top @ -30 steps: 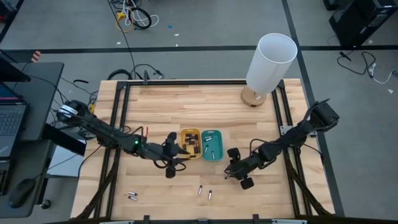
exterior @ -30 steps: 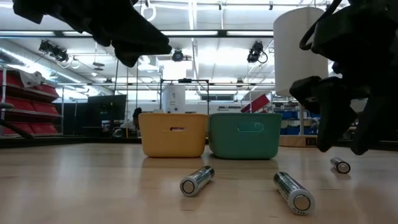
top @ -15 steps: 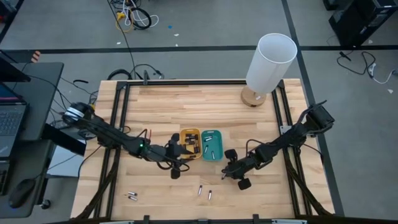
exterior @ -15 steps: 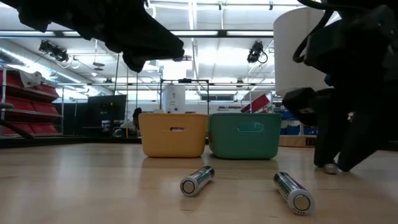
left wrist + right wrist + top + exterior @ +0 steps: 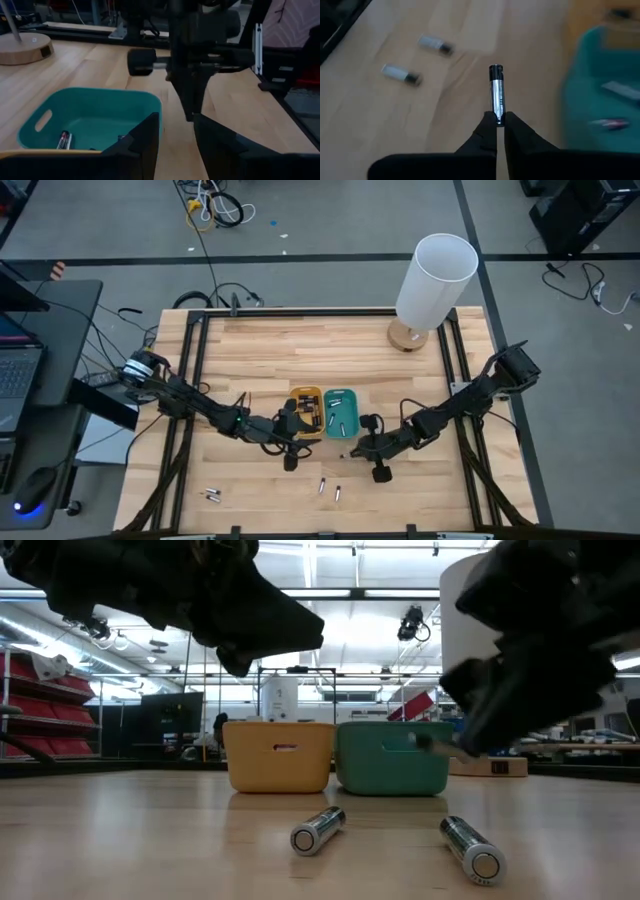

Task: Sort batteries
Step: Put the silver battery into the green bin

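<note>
Right gripper (image 5: 496,119) sits just near and right of the teal tray (image 5: 341,412), fingers pinched on one end of a slim silvery battery (image 5: 496,92); the cell sticks straight out from the fingertips, clear of the table.

Left gripper (image 5: 175,131) is at the near edge of the yellow tray (image 5: 306,410), with its fingers a narrow gap apart. Nothing shows between them in the left wrist view.

The two trays stand side by side at mid-table, touching or nearly so, yellow on the left. Yellow tray holds several dark cells, too small to count. Teal tray holds a few batteries, one dark cell (image 5: 64,139) visible on its floor.

Loose cells on the wood: a pair (image 5: 329,489) near the front edge, in front of the trays, close together but apart; another pair (image 5: 212,496) farther left, lying just beside each other.

White cylindrical lamp (image 5: 433,280) stands at the far right corner.
</note>
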Controlling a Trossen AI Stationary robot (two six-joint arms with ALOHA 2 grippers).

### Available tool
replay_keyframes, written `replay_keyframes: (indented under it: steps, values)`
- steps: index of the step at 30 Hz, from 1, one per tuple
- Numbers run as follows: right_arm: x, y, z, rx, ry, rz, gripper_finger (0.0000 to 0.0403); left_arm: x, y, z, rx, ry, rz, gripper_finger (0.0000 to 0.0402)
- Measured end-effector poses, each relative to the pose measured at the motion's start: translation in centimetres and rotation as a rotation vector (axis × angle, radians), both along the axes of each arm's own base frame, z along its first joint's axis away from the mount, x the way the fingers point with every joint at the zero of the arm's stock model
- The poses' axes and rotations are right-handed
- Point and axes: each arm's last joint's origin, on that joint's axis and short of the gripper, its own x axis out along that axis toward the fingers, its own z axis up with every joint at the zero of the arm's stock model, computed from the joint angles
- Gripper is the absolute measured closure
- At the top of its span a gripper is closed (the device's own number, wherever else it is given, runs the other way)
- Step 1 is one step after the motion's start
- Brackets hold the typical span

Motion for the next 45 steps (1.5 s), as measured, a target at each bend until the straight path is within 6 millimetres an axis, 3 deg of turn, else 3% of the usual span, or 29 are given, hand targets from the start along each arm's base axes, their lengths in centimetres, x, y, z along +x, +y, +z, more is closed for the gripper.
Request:
replay_keyframes:
  steps: [9, 15, 25, 31, 42, 45]
  values:
    - [0.0, -1.1, 3.8, -0.072, -0.206, -0.201, 0.0393, 0.3, -0.1, 0.1, -0.017, -0.053, 0.002, 0.0220]
    - [0.5, -1.8, 4.2, -0.086, -0.249, -0.236, 0.0393, 2.0, -0.5, -0.1, 0.034, -0.060, 0.017, 0.0189]
    - [0.6, -1.9, 4.3, -0.099, -0.265, -0.233, 0.0393, 3.7, 1.2, -0.3, 0.022, -0.058, 0.130, 0.0179]
    - [0.6, -2.0, 4.3, -0.104, -0.268, -0.238, 0.0393, 4.0, 2.1, -0.4, 0.002, -0.038, 0.081, 0.0208]
    - [0.7, -2.5, 4.4, -0.156, -0.280, -0.314, 0.0390, 4.4, 3.4, -0.5, -0.009, -0.031, 0.068, 0.0342]
    - [0.7, -2.8, 4.3, -0.175, -0.278, -0.358, 0.0377, 4.5, 4.2, -0.5, -0.009, -0.030, 0.086, 0.0355]
